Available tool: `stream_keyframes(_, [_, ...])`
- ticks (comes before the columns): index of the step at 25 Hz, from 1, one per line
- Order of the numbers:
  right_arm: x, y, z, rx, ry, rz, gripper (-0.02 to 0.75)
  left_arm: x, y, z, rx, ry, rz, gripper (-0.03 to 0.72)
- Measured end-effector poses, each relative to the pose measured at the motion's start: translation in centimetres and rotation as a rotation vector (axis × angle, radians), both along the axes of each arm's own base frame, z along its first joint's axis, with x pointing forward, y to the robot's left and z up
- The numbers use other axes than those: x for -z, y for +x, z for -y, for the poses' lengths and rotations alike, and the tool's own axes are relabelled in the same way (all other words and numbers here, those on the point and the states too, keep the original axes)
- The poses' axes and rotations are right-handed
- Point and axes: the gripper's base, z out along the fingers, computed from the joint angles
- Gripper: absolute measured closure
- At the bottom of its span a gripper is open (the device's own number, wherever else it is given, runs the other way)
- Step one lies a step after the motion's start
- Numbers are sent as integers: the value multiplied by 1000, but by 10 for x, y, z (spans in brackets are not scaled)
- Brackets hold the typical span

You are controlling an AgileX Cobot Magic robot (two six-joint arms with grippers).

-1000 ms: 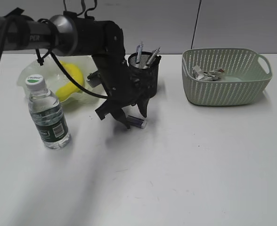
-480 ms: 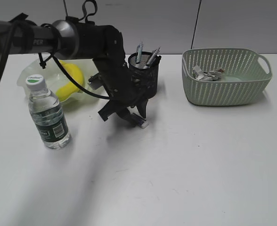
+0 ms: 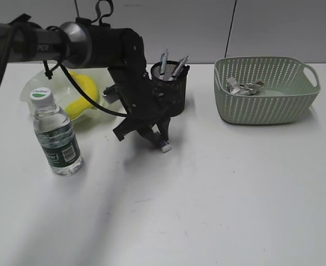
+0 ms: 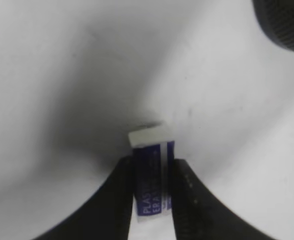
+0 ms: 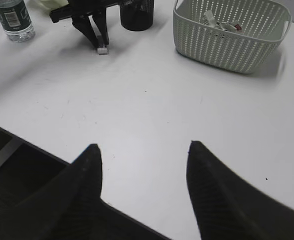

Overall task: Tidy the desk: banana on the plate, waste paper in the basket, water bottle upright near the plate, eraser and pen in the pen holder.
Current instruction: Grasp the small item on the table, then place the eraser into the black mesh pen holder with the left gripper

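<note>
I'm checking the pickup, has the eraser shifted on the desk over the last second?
Yes. The eraser, pinched in the left gripper, has turned while still lying flat, staying just in front of the pen holder.

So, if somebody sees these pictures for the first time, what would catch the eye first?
Probably the black left gripper near the middle of the desk, its jaws shut on a small blue-and-white eraser, just in front of the black mesh pen holder. After that, the upright water bottle at the left beside the yellow banana on the plate, and the green basket at the right.
</note>
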Motion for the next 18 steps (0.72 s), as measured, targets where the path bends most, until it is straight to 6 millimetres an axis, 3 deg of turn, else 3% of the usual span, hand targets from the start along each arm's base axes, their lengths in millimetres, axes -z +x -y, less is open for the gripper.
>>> stream_keyframes(8, [0,0,-1,-6,8,-4,306,-76,-4,-8,25,-36,158,516])
stream_keyframes(12, [0,0,-1,-6,8,-4,306,-112,-1,-16,57,-17,339,516])
stream_keyframes(18, [0,0,-1,-6,8,-4,307,-140,18,-11,59,-101,673,516])
